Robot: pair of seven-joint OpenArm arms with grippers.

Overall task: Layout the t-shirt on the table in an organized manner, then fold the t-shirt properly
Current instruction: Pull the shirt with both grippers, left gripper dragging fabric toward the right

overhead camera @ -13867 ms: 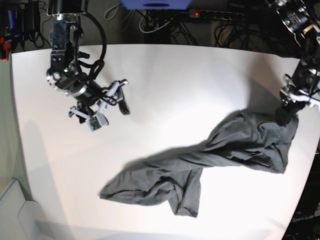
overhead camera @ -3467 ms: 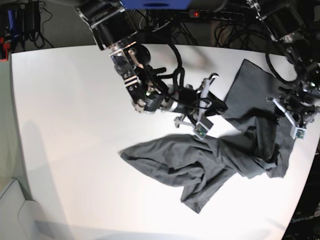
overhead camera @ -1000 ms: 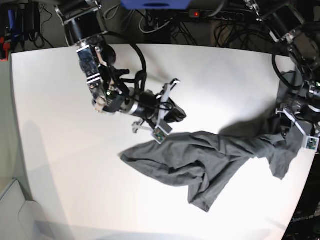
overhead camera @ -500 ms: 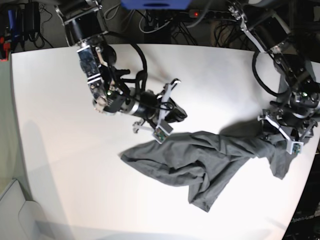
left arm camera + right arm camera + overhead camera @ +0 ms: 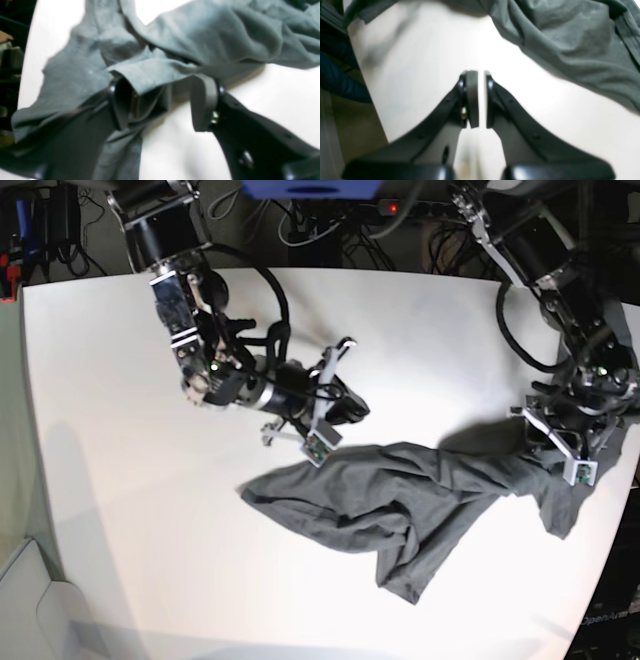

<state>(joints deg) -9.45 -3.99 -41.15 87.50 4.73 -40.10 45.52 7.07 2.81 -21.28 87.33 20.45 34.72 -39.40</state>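
White table bears crumpled t-shirt; cables tangle behind

The table is viewed from high overhead. Both wrist views are taken closely behind the fingers, facing the t-shirt, which is shared by all views.

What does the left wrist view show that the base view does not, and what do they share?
Only the left wrist view shows the left gripper close up: its jaws stand apart, a fold of cloth draped over one finger. Only the base view shows the whole rumpled t-shirt, the right gripper beside it, and the table edges. Both show the t-shirt on the white table.
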